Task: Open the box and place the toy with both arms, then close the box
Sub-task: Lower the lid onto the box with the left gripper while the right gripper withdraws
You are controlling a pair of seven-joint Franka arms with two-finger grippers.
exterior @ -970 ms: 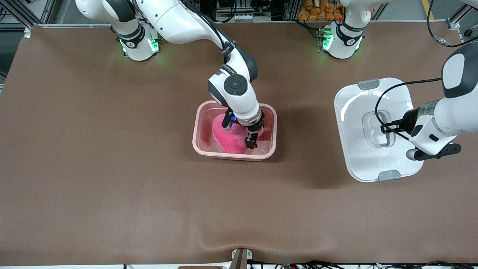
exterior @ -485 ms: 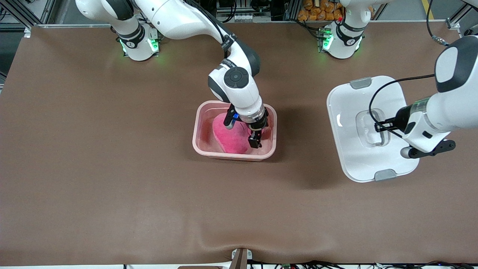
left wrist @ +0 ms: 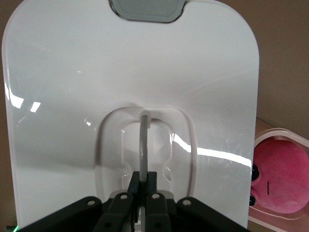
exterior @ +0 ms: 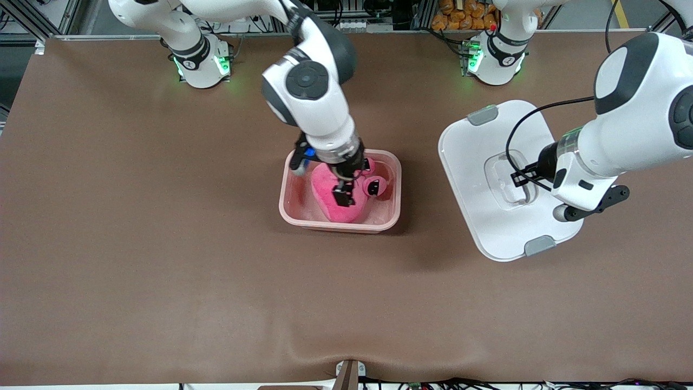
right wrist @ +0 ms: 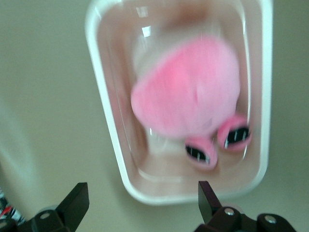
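Observation:
The pink tub (exterior: 392, 187) stands open at the table's middle, with the hot-pink toy (exterior: 327, 197) lying in it, its eyes (exterior: 373, 187) toward the left arm's end. My right gripper (exterior: 320, 177) is open and empty, up over the tub. In the right wrist view its fingers (right wrist: 142, 198) are spread wide above the tub's rim (right wrist: 104, 111) and the toy (right wrist: 188, 96). My left gripper (exterior: 518, 176) is shut on the handle (left wrist: 144, 140) of the white lid (exterior: 476, 162) and holds it off the table beside the tub. The left wrist view shows the jaws (left wrist: 143, 181) clamped on it.
The lid has a grey clip at each short end (exterior: 483, 115) (exterior: 539, 245). The two green-lit arm bases (exterior: 200, 62) (exterior: 495, 57) stand along the table's edge farthest from the camera. The brown table top has a small bracket at the nearest edge (exterior: 346, 352).
My right gripper has risen out of the tub, leaving the toy in it. My left gripper has lifted the lid and carried it toward the tub.

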